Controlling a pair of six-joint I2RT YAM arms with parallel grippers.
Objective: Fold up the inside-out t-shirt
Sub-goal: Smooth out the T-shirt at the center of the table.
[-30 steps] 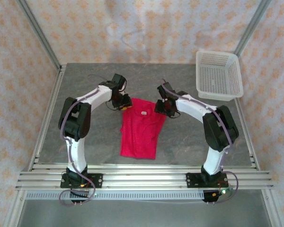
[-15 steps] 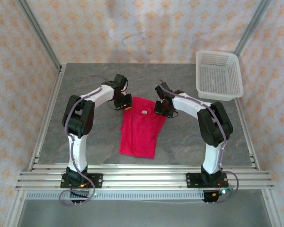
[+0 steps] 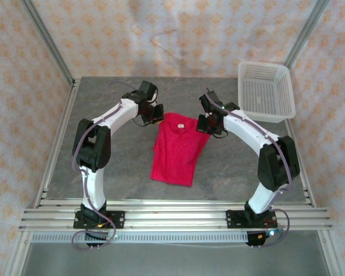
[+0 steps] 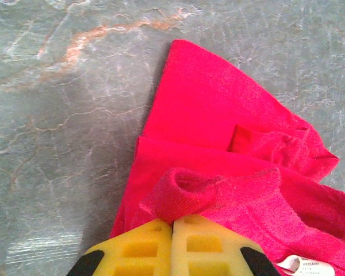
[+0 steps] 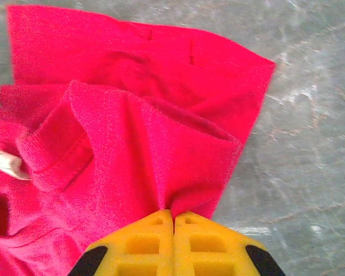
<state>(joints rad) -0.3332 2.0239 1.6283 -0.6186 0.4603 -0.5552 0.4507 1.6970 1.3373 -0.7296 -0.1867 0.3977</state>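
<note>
Lying near the middle of the grey table (image 3: 103,167), the inside-out t-shirt (image 3: 175,150) is seen as a narrow red shape, its far corners masked in the top view. The left gripper (image 4: 172,223) is closed on a bunched fold at one far corner, the right gripper (image 5: 173,214) on a pinched fold at the other; the white tag (image 4: 303,264) is cut off at the frame edge. A white mesh basket (image 3: 265,91) is noted far right, well apart.

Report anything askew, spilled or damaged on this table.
The red t-shirt lies skewed, its lower edge slanting, and bunches at the top corners where the left end effector and right end effector pinch it. Nothing looks spilled or damaged.
</note>
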